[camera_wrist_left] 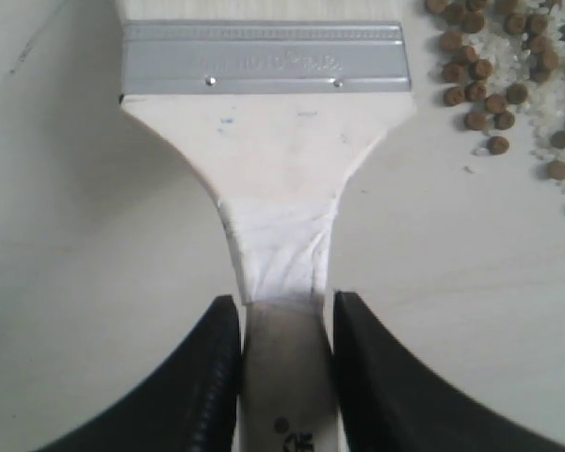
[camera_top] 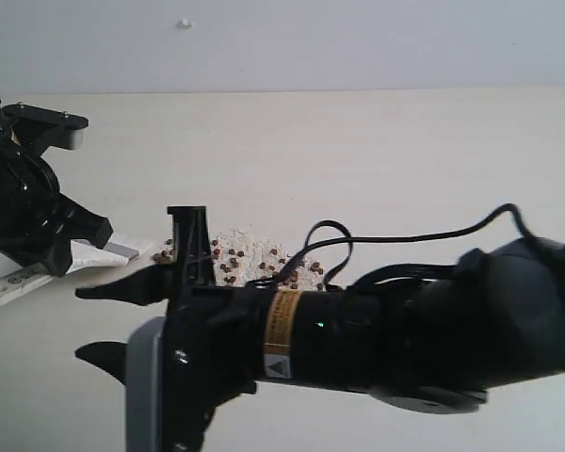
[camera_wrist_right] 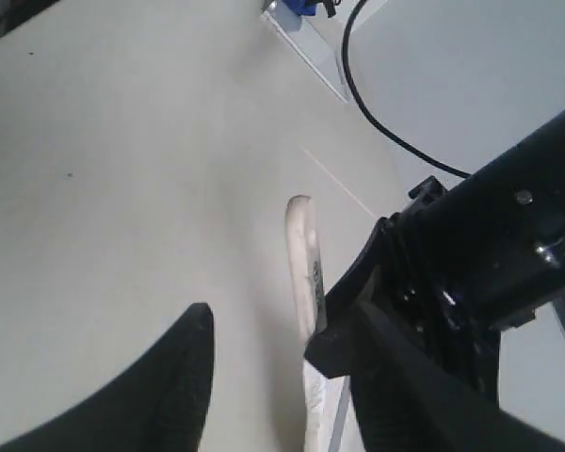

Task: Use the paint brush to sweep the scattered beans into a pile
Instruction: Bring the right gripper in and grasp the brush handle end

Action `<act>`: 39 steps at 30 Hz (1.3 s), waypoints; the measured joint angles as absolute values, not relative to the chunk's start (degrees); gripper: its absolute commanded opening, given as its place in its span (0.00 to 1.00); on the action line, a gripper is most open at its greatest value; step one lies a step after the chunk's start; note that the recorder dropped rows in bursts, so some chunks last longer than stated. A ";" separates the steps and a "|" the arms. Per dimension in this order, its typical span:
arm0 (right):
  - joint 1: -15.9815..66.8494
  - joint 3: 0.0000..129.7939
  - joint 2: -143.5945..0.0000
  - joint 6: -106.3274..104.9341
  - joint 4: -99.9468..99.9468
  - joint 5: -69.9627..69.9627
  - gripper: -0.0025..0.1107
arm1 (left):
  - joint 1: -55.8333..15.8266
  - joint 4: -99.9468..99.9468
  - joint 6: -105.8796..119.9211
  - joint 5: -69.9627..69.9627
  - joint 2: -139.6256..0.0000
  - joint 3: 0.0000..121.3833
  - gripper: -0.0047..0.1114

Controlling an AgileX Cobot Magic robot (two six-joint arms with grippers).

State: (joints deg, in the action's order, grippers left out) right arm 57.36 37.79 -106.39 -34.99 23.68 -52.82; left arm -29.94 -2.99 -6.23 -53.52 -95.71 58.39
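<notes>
1. Right gripper [camera_top: 83, 323], filling the lower middle of the exterior frame, has its jaws spread with nothing between them.
2. Left gripper [camera_wrist_left: 284, 311], at that frame's left edge, pinches the paint brush [camera_wrist_left: 264, 160] by its narrow handle neck.
3. Lying low at the frame's left, the paint brush is likely light, stiff-handled and soft-bristled, and best gripped right there, behind the ferrule [camera_wrist_left: 264, 56].
4. Beans [camera_top: 254, 264] cluster centre-frame among pale crumbs [camera_top: 240, 247]; they probably roll easily.

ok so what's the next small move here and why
Probably move the right gripper to the paint brush's handle, to close on it. It stands open and empty, while the left gripper is shut on the brush's handle. The beans lie just to one side of the brush head. In the exterior view that open gripper's arm crosses in front of them.
</notes>
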 measured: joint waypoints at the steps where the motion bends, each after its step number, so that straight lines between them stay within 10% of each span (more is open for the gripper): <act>1: 57.80 40.51 -108.64 -35.11 22.31 -52.90 0.47 | -29.94 -2.82 -6.23 -53.78 -95.71 58.39 0.04; 39: 60.97 57.93 -123.44 -40.93 22.04 -51.67 0.52 | -29.94 -1.26 -6.01 -54.81 -95.71 59.26 0.04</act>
State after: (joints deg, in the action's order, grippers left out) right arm 60.97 57.93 -123.44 -40.93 22.04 -51.67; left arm -29.94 -1.26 -6.01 -54.81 -95.71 59.26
